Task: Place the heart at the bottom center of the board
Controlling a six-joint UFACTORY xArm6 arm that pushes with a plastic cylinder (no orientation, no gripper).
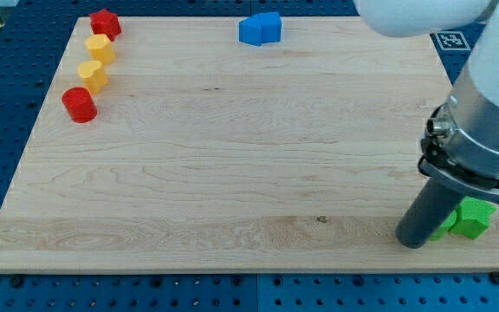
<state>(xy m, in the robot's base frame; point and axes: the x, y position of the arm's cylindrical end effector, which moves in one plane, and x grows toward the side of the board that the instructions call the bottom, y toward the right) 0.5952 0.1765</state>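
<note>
Two yellow blocks stand near the board's upper left: one [100, 48] and one just below it [93, 75]. Either could be the heart; I cannot make out which. My tip [412, 243] rests on the board near the bottom right corner, far from both yellow blocks. It stands right against the left side of a green block [472, 217], which the rod partly hides.
A red star-like block [105, 22] sits at the top left corner and a red cylinder [80, 104] below the yellow blocks. Two blue blocks [260, 29] touch at the top centre. The wooden board [232, 173] lies on a blue perforated table.
</note>
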